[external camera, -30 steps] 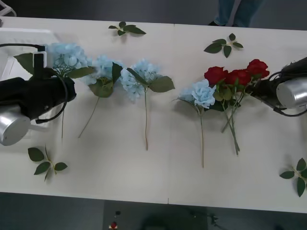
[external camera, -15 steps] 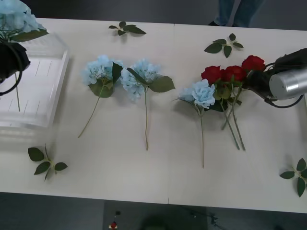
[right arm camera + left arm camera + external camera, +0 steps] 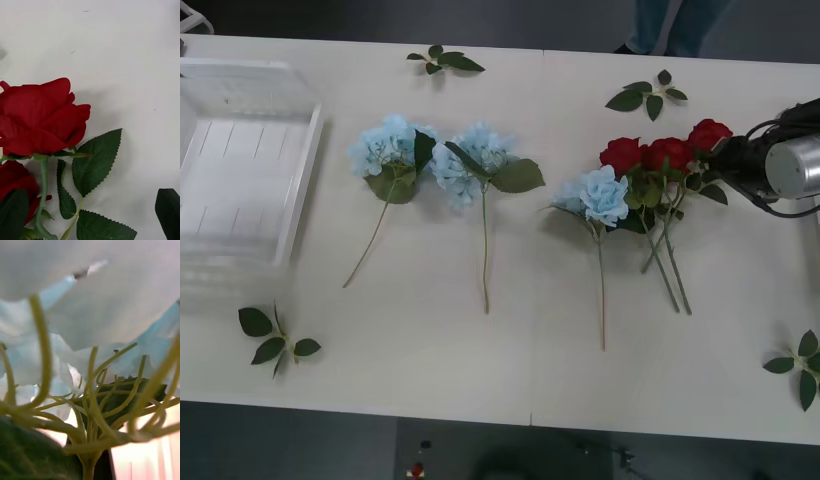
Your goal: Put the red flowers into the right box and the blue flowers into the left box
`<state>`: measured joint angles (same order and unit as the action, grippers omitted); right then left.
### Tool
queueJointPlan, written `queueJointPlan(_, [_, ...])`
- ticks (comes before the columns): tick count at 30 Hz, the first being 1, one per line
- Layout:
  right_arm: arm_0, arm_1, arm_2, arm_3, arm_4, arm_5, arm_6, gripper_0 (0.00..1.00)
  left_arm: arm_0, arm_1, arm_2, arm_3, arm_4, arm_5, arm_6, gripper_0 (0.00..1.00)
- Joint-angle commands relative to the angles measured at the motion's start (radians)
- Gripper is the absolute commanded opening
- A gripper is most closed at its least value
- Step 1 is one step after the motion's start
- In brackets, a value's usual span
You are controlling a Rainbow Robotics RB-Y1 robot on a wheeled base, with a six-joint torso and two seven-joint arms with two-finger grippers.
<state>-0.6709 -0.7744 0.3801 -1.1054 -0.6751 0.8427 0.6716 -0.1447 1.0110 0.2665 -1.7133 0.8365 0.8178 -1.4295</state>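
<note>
The white table (image 3: 480, 380) stretches across my front view, with loose leaf sprigs (image 3: 275, 340) around its edges. The right end effector (image 3: 728, 165) comes in from the right edge. The red flowers (image 3: 667, 155) lie just inboard of its tip, toward my left. The nearest rose (image 3: 708, 133) is just beside it, with its stem running back toward me. I judge the right arm is plainly the closer one for a grasp across that stem. It is released.

The left wrist camera looks up under a blue flower head (image 3: 112, 307), very close. The left end effector is nearly closed. Three blue flowers (image 3: 392, 145) lie mid-table, and the left box (image 3: 300, 170) holds nothing.
</note>
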Motion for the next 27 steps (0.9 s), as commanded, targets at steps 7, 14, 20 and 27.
queueJointPlan(7, [-0.024, 0.083, -0.015, -0.024, 0.083, -0.048, 0.072, 1.0, 0.004, 0.018, 0.026, 0.084, 0.107, -0.072, -0.135, 1.0])
queueJointPlan(14, [-0.024, 0.132, -0.015, -0.013, 0.138, -0.048, 0.066, 1.0, 0.002, 0.017, -0.01, -0.055, 0.142, 0.083, -0.15, 1.0])
queueJointPlan(20, [-0.024, 0.149, -0.015, 0.049, 0.2, -0.068, 0.072, 1.0, -0.039, -0.015, -0.109, -0.226, 0.151, 0.254, -0.158, 1.0])
queueJointPlan(27, [-0.024, 0.152, -0.015, 0.09, 0.207, -0.103, 0.08, 1.0, -0.104, -0.109, -0.216, -0.296, 0.121, 0.36, -0.16, 1.0])
